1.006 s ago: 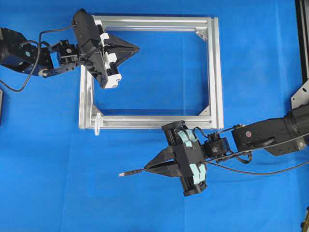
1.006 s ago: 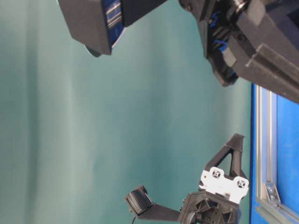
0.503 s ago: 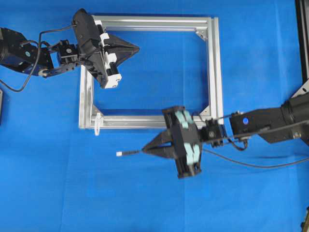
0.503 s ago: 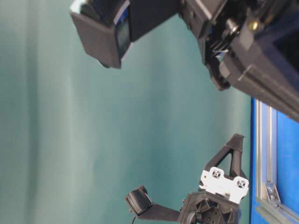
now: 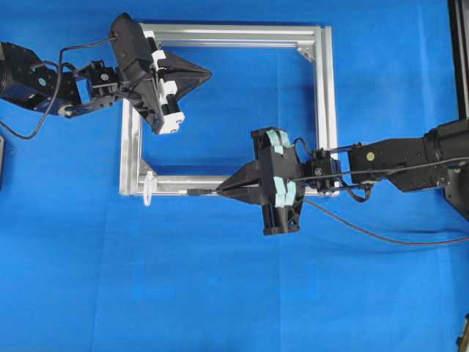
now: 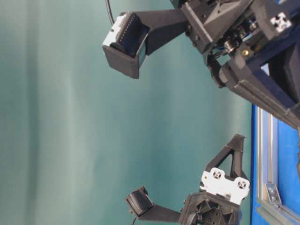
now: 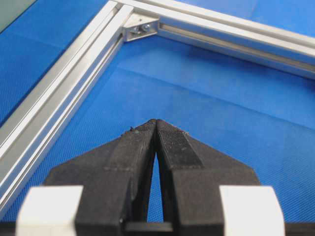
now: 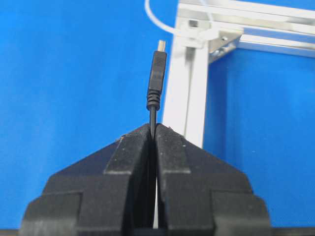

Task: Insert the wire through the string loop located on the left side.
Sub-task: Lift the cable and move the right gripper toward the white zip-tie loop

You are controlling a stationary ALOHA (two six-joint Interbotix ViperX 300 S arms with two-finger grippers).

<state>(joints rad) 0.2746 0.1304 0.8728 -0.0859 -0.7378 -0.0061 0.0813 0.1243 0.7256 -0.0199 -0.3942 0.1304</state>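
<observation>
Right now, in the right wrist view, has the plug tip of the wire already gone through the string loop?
No: the wire ends short of the string loop, which lies ahead of it at the frame corner.

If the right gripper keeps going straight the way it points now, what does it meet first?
Probably the string loop. The right gripper holds the wire plug-first toward it, beside the silver frame. Depth is unclear, so the tip may pass just beside it.

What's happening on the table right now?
The right gripper is shut on the wire, with the plug end sticking out toward the string loop at the silver frame's lower-left corner. The plug has not reached the loop yet. The left gripper is shut and empty, hovering over the frame's upper-left part.
</observation>
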